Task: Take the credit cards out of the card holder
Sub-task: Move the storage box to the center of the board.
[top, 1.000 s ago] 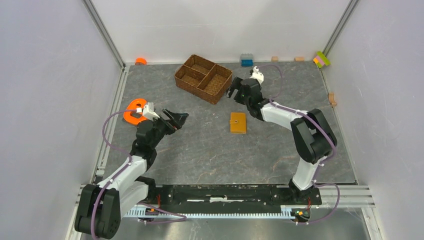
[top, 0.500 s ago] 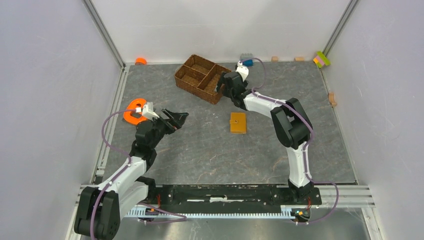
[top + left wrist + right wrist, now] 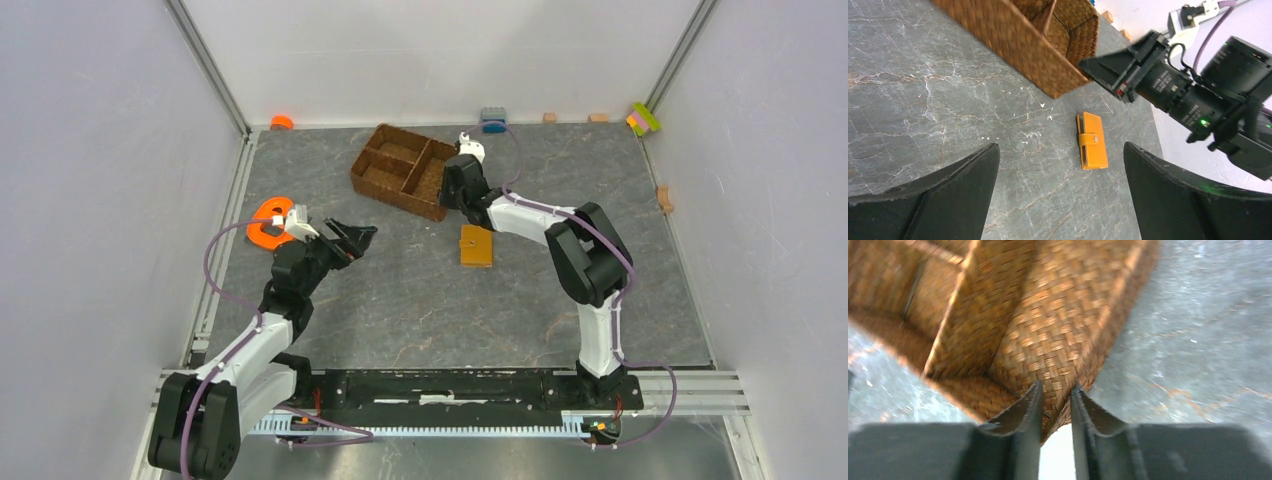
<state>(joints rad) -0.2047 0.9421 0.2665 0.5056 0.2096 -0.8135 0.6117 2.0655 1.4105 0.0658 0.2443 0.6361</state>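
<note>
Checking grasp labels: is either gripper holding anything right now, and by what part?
Right gripper pinches the woven tray by a corner of its wall. Left gripper is open, holding nothing.

Top cam: fixed high behind the arm bases, looking down toward 12 o'clock, covering the whole table (image 3: 400,310). Left wrist cam: low, looking out between the left gripper (image 3: 1060,147) fingers toward roughly 2 o'clock, mid range, sharing the card holder (image 3: 1092,148), woven tray (image 3: 1013,40) corner and right gripper (image 3: 1088,67) with top. Right wrist cam: faces about 9 o'clock, hard up against that same tray corner, blurred; the tray shows in all three views.
</note>
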